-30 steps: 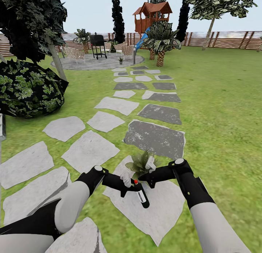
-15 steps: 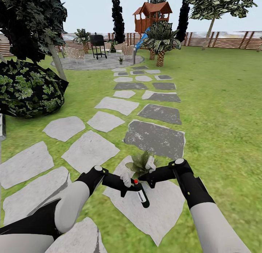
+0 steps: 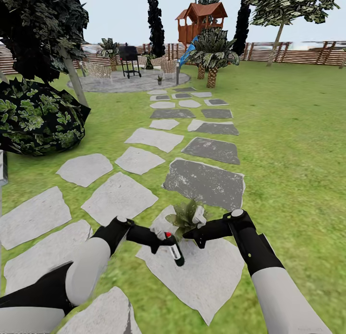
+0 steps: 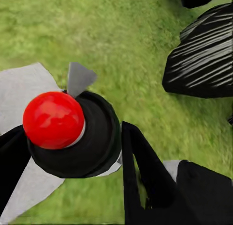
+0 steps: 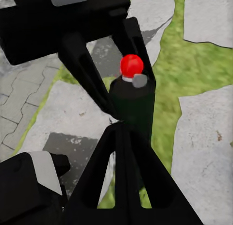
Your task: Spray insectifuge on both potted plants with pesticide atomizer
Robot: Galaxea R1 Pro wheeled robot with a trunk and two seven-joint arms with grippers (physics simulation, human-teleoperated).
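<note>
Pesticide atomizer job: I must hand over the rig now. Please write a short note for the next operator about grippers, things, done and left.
Left gripper: shut on the pesticide atomizer, red-tipped head up, over a pale stepping stone.
Right gripper: holds nothing, fingers close beside the bottle; open or shut is unclear.
Near potted plant: just beyond the grippers, on the stone's edge.
A second small potted plant: far ahead on the gravel patio.
Done: atomizer picked up.
Left: spray both plants; no spray is visible yet.

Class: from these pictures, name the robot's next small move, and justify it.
Probably move the pesticide atomizer, held in the left gripper, further left, away from the right gripper: it has already shifted that way since the earlier pictures.
</note>
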